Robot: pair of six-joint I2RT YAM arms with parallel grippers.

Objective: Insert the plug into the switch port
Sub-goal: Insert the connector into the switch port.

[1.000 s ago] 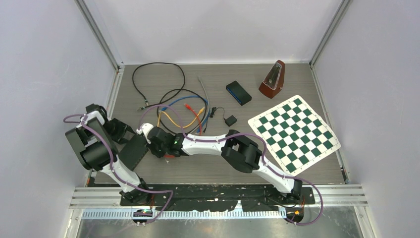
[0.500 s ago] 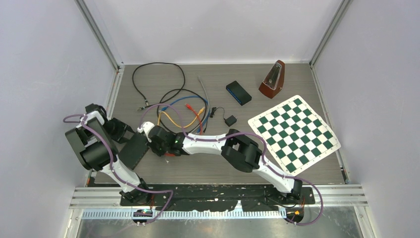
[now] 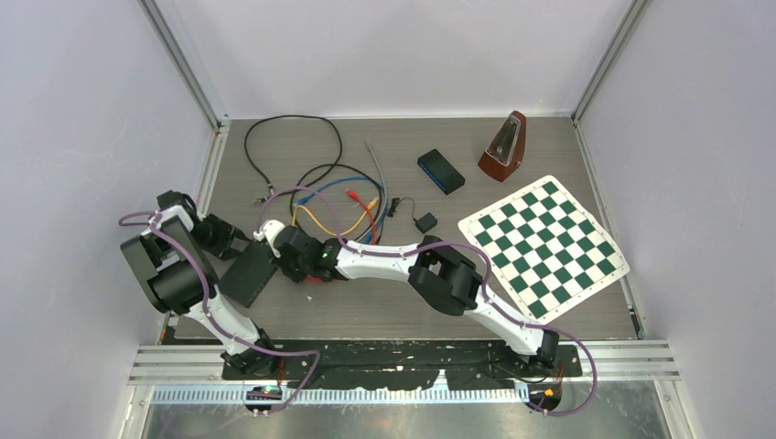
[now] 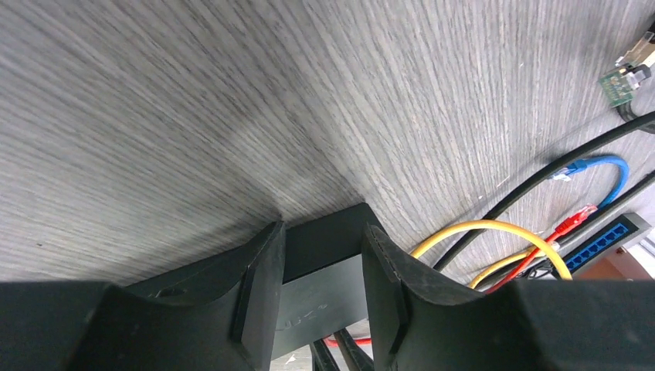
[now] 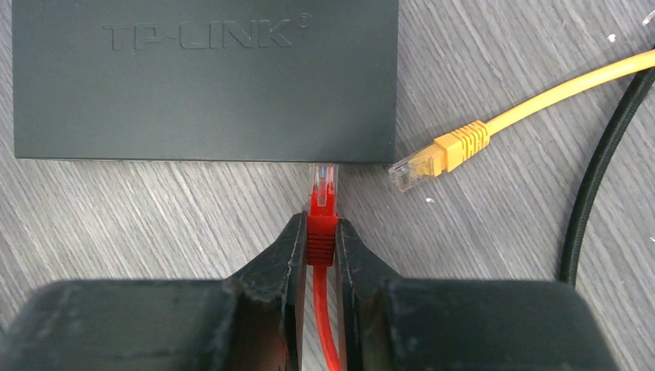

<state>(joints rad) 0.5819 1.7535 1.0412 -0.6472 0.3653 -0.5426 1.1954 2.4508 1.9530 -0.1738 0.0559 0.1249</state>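
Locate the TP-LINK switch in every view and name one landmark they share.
Top external: TP-LINK switch, lower left of the tabletop.
Left wrist: bottom centre, between the left hand fingers.
Right wrist: upper left, red plug at its near edge.
Shared landmark: the yellow cable.
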